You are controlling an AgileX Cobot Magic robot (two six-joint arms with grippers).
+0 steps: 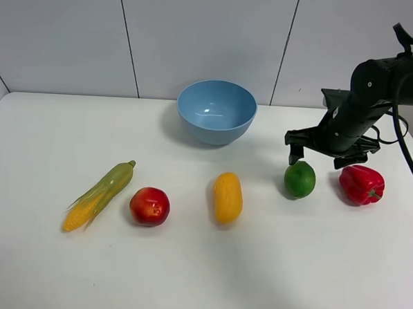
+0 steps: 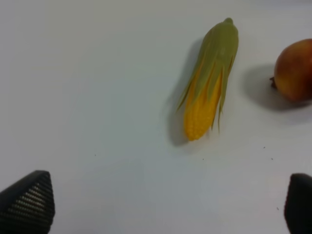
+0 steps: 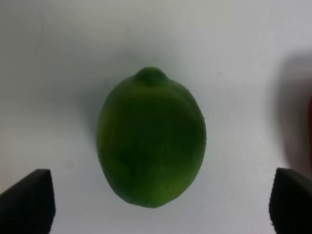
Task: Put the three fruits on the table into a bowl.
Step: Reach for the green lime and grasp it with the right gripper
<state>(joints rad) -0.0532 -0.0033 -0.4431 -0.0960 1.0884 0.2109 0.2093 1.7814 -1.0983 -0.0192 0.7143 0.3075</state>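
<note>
Right pincer [image 1: 320, 160] spread wide over lime [image 1: 299, 179]; lime on table [image 1: 187, 264].

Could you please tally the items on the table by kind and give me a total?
Fruits: 3 (lime, mango, apple)
Vegetables: 2 (corn cob, bell pepper)
Bowls: 1 (blue bowl)
Total: 6
</note>
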